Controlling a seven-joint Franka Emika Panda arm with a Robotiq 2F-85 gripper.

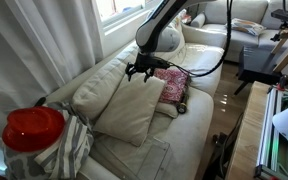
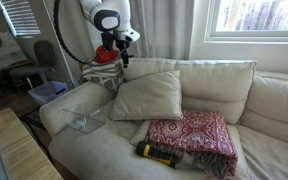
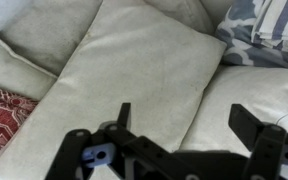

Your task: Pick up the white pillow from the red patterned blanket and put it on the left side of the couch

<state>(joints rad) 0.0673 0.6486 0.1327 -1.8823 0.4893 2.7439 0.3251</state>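
wrist view — white pillow [image 3: 134, 70] under gripper [image 3: 182, 112] w/ jaws apart

The arm [image 1: 165, 36] bends down from above and behind the pincer [image 1: 139, 72], with the wrist directly over it. The pincer points downward, its two dark fingers [image 3: 124, 115] spread wide to either side, holding nothing.

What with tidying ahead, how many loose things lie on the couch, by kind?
Pillows: 1, the white pillow
Cloths: 2, red patterned blanket, striped cloth
Yellow-black tool: 1
Clear container: 1
Red round object: 1
Total: 6
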